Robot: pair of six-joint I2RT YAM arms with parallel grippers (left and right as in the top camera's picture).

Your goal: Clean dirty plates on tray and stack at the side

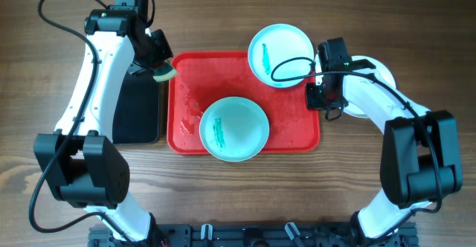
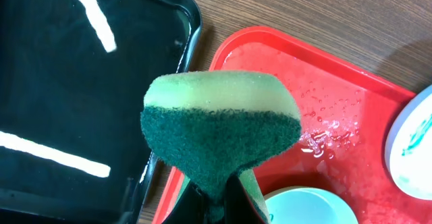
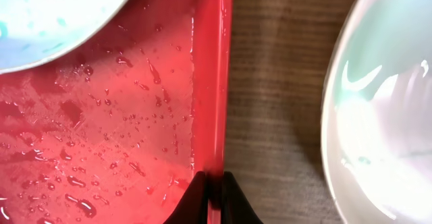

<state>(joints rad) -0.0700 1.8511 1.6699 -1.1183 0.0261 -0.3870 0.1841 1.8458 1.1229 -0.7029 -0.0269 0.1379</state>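
The red tray (image 1: pixel 186 132) lies mid-table, wet with droplets. A pale aqua plate (image 1: pixel 234 129) with a teal smear sits at its front. A second aqua plate (image 1: pixel 280 45) with a smear rests on its far right corner. A white plate (image 1: pixel 374 91) lies on the table to the right, mostly hidden by the right arm; it also shows in the right wrist view (image 3: pixel 385 109). My left gripper (image 1: pixel 158 67) is shut on a green and yellow sponge (image 2: pixel 219 133) above the tray's far left corner. My right gripper (image 3: pixel 214 190) is shut on the tray's right rim (image 3: pixel 214 82).
A smaller black tray (image 1: pixel 137 109) lies left of the red tray, its corner in the left wrist view (image 2: pixel 81 96). Bare wooden tabletop surrounds both trays.
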